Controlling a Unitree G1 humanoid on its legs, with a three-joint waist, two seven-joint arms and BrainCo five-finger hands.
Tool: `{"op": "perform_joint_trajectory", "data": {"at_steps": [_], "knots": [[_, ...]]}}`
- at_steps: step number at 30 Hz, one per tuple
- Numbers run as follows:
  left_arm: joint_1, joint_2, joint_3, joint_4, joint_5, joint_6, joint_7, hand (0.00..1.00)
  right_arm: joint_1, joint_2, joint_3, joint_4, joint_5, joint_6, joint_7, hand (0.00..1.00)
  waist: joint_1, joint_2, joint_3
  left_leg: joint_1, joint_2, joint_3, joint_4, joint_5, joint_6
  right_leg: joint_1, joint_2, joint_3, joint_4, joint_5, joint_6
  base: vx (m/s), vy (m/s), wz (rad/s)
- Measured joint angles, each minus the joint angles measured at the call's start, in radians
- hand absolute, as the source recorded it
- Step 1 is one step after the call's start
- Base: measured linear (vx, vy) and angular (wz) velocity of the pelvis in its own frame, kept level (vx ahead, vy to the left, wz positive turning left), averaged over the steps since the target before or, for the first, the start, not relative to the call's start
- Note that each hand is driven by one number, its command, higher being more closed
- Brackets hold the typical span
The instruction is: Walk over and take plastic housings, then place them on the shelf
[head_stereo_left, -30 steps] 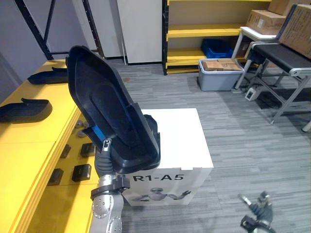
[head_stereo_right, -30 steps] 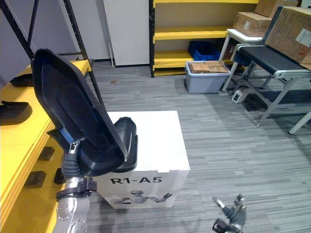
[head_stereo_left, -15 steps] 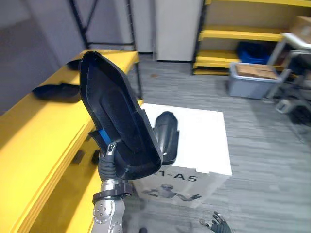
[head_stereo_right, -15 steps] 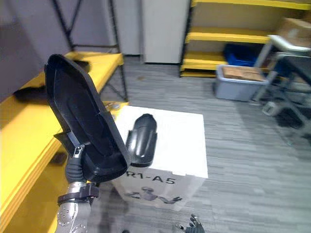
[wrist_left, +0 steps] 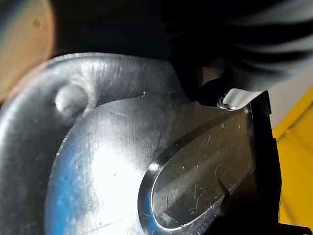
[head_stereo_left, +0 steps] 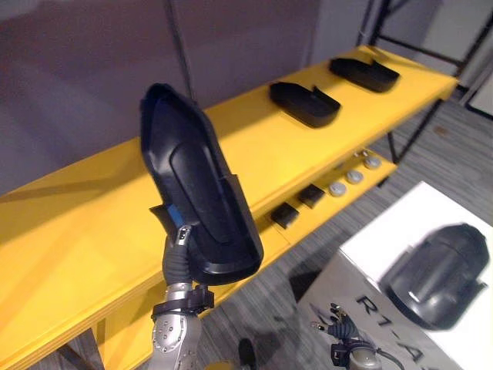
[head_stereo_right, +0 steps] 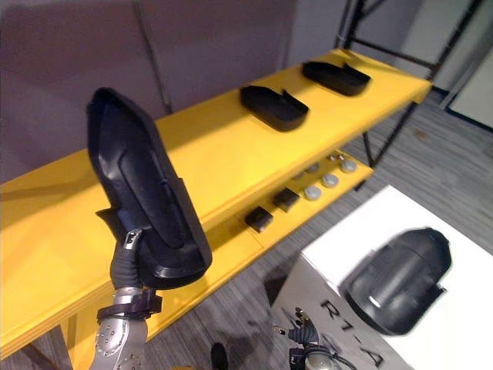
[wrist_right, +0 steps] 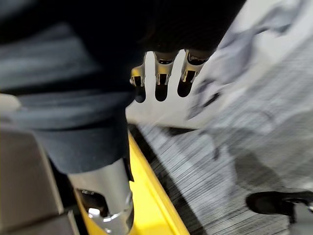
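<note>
The left robot hand (head_stereo_left: 179, 258) grips the lower edge of a large black plastic housing (head_stereo_left: 192, 185), held upright before the yellow shelf (head_stereo_left: 77, 231); a second housing (head_stereo_left: 304, 102) and third housing (head_stereo_left: 364, 72) lie far right on it; a fourth housing (head_stereo_left: 437, 266) rests on a white box (head_stereo_left: 400, 223); the right robot hand (wrist_right: 162, 78) hangs low, fingers straight, empty.

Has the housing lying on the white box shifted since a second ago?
No. The housing lies on the white box near its lettered edge, as before; the camera turned toward the yellow shelf.
</note>
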Motion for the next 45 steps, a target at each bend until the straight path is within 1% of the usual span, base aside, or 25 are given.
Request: {"op": "perform_joint_trajectory", "data": {"at_steps": [1,3,6,7,8,9,10,11,12,14,16,18,20,21,22,24,28,32,34,36,37,40,41,42,45], "knots": [[-0.017,0.000,0.002,0.019,0.010,0.000,0.013,1.00,0.001,0.000,0.005,-0.006,0.000,0.000,0.000,0.00,-0.001,0.008,0.006,0.012,-0.001,-0.019,-0.003,0.000,-0.005,-0.052,0.039,0.093,0.000,-0.040,0.011,0.14,0.020,0.76],[-0.039,0.001,0.002,0.055,0.017,-0.001,0.039,1.00,0.014,0.001,0.031,-0.017,0.001,0.000,-0.001,0.00,-0.003,0.001,0.007,0.039,-0.014,-0.056,-0.003,-0.011,-0.009,-0.143,0.099,0.212,-0.083,-0.079,0.045,0.13,0.005,0.60],[-0.059,0.001,-0.039,0.090,0.029,-0.001,0.064,1.00,0.074,0.024,0.038,-0.066,0.006,0.000,0.000,0.00,-0.019,-0.003,0.005,0.047,-0.033,-0.137,0.013,-0.026,-0.030,-0.219,0.178,0.372,-0.252,-0.082,0.060,0.14,-0.074,0.88],[-0.058,0.000,-0.047,0.090,0.030,-0.001,0.066,1.00,0.089,0.029,0.038,-0.077,0.012,0.000,0.000,0.00,-0.017,-0.008,0.001,0.050,-0.038,-0.149,0.018,-0.036,-0.036,-0.220,0.182,0.386,-0.289,-0.081,0.060,0.14,-0.118,0.88],[-0.057,-0.001,-0.052,0.089,0.035,-0.002,0.067,1.00,0.122,0.044,0.038,-0.096,0.026,0.001,0.000,0.00,-0.005,-0.030,-0.011,0.046,-0.052,-0.162,0.046,-0.067,-0.035,-0.210,0.173,0.379,-0.354,-0.064,0.046,0.18,-0.152,0.55],[-0.054,-0.001,-0.047,0.089,0.039,-0.002,0.070,1.00,0.141,0.060,0.039,-0.103,0.036,0.003,0.000,0.00,0.009,-0.059,-0.028,0.041,-0.054,-0.128,0.088,-0.124,-0.031,-0.183,0.156,0.361,-0.406,-0.009,0.050,0.20,-0.189,0.55],[-0.051,-0.004,-0.047,0.090,0.046,-0.001,0.073,1.00,0.151,0.065,0.039,-0.109,0.044,0.004,0.001,0.00,0.008,-0.068,-0.038,0.037,-0.031,-0.072,0.126,-0.159,-0.047,-0.157,0.147,0.342,-0.427,0.043,0.093,0.22,-0.245,0.39],[-0.042,-0.024,-0.048,0.089,0.057,-0.001,0.075,1.00,0.156,0.061,0.038,-0.126,0.054,0.004,0.001,0.00,0.013,-0.055,-0.049,0.025,0.013,-0.028,0.185,-0.188,-0.069,-0.123,0.168,0.314,-0.452,0.046,0.095,0.22,-0.218,0.28],[-0.043,-0.033,-0.050,0.089,0.066,0.000,0.077,1.00,0.161,0.058,0.038,-0.149,0.055,0.004,0.001,0.00,0.027,-0.044,-0.066,0.008,0.036,-0.024,0.226,-0.199,-0.084,-0.104,0.187,0.304,-0.478,0.049,0.091,0.20,-0.188,0.20],[-0.049,-0.033,-0.060,0.089,0.079,0.002,0.075,1.00,0.166,0.058,0.038,-0.176,0.055,0.004,0.002,0.00,0.029,-0.046,-0.091,0.000,0.050,-0.022,0.236,-0.200,-0.089,-0.082,0.203,0.289,-0.513,0.051,0.087,0.22,-0.117,0.23],[-0.052,-0.033,-0.066,0.092,0.095,0.007,0.075,1.00,0.164,0.059,0.038,-0.184,0.055,0.003,0.009,0.00,0.036,-0.055,-0.098,0.041,0.065,-0.022,0.202,-0.200,-0.097,-0.029,0.225,0.275,-0.570,0.061,0.072,0.22,-0.076,0.15],[-0.058,-0.033,-0.061,0.107,0.113,0.008,0.082,1.00,0.169,0.063,0.039,-0.184,0.054,0.003,0.013,0.00,0.038,-0.059,-0.104,0.066,0.068,-0.021,0.176,-0.198,-0.103,-0.007,0.232,0.278,-0.597,0.066,0.065,0.13,-0.018,-0.05],[-0.072,-0.031,-0.064,0.128,0.138,0.017,0.096,1.00,0.178,0.068,0.039,-0.183,0.054,0.003,0.016,0.00,0.039,-0.060,-0.112,0.068,0.068,-0.017,0.160,-0.198,-0.104,-0.007,0.236,0.285,-0.609,0.069,0.060,0.13,0.009,-0.09],[-0.091,-0.029,-0.067,0.153,0.148,0.029,0.105,1.00,0.191,0.069,0.041,-0.180,0.053,0.003,0.018,0.00,0.041,-0.060,-0.121,0.073,0.069,-0.016,0.145,-0.194,-0.111,-0.007,0.243,0.301,-0.625,0.080,0.046,0.10,0.032,-0.10],[-0.107,-0.028,-0.065,0.170,0.152,0.038,0.109,1.00,0.197,0.070,0.043,-0.175,0.053,0.003,0.020,0.00,0.041,-0.061,-0.122,0.081,0.070,-0.014,0.136,-0.188,-0.119,-0.004,0.245,0.308,-0.633,0.090,0.046,0.11,0.043,-0.10],[-0.164,-0.027,-0.050,0.259,0.165,0.044,0.131,1.00,0.199,0.072,0.054,-0.142,0.053,0.003,0.022,0.00,0.032,-0.061,-0.130,0.105,0.081,-0.013,0.108,-0.185,-0.124,0.014,0.259,0.308,-0.654,0.114,0.033,0.06,0.033,-0.08],[-0.270,-0.021,-0.016,0.420,0.165,0.063,0.175,1.00,0.188,0.079,0.060,-0.093,0.052,0.004,0.022,0.00,0.023,-0.068,-0.142,0.113,0.083,-0.013,0.086,-0.176,-0.130,0.016,0.263,0.308,-0.670,0.129,0.037,0.02,0.004,-0.05],[-0.363,0.001,0.024,0.567,0.164,0.092,0.210,1.00,0.162,0.078,0.060,-0.050,0.048,0.004,0.024,0.00,-0.010,-0.068,-0.142,0.102,0.082,-0.018,0.058,-0.146,-0.138,-0.005,0.266,0.308,-0.675,0.139,0.035,-0.04,-0.036,0.02],[-0.415,0.006,0.034,0.627,0.166,0.100,0.230,1.00,0.151,0.076,0.060,-0.033,0.048,0.004,0.024,0.00,-0.022,-0.067,-0.142,0.094,0.083,-0.019,0.036,-0.121,-0.150,-0.018,0.269,0.309,-0.690,0.157,0.037,-0.08,-0.065,-0.01],[-0.500,0.009,0.050,0.725,0.164,0.109,0.244,1.00,0.143,0.075,0.060,-0.021,0.048,0.004,0.024,0.00,-0.033,-0.066,-0.142,0.097,0.084,-0.023,0.009,-0.098,-0.140,-0.022,0.274,0.310,-0.699,0.161,0.034,-0.09,-0.055,-0.01],[-0.519,0.011,0.052,0.746,0.164,0.112,0.253,1.00,0.142,0.075,0.060,-0.020,0.048,0.004,0.024,0.00,-0.035,-0.067,-0.142,0.097,0.084,-0.023,0.001,-0.091,-0.137,-0.025,0.275,0.310,-0.701,0.162,0.034,-0.12,-0.059,-0.01],[-0.578,0.023,0.066,0.810,0.163,0.119,0.264,1.00,0.123,0.070,0.061,-0.014,0.048,0.004,0.024,0.00,-0.068,-0.065,-0.134,0.094,0.080,-0.024,-0.050,-0.046,-0.134,-0.048,0.276,0.313,-0.705,0.162,0.034,-0.18,-0.062,-0.02],[-0.590,0.023,0.069,0.822,0.163,0.120,0.265,1.00,0.122,0.067,0.061,-0.012,0.048,0.004,0.024,0.00,-0.071,-0.064,-0.130,0.096,0.080,-0.026,-0.060,-0.036,-0.129,-0.050,0.277,0.312,-0.706,0.164,0.034,-0.18,-0.050,0.05],[-0.616,0.022,0.075,0.843,0.150,0.126,0.265,1.00,0.120,0.054,0.066,-0.009,0.048,0.004,0.023,0.00,-0.082,-0.060,-0.121,0.096,0.082,-0.031,-0.085,-0.021,-0.135,-0.057,0.283,0.311,-0.714,0.174,0.031,-0.15,-0.036,0.07],[-0.651,0.019,0.082,0.867,0.112,0.135,0.271,1.00,0.118,0.034,0.067,-0.010,0.048,0.004,0.023,0.00,-0.092,-0.058,-0.108,0.079,0.086,-0.029,-0.087,-0.006,-0.136,-0.064,0.290,0.315,-0.735,0.186,0.031,-0.19,-0.037,-0.01]]}}
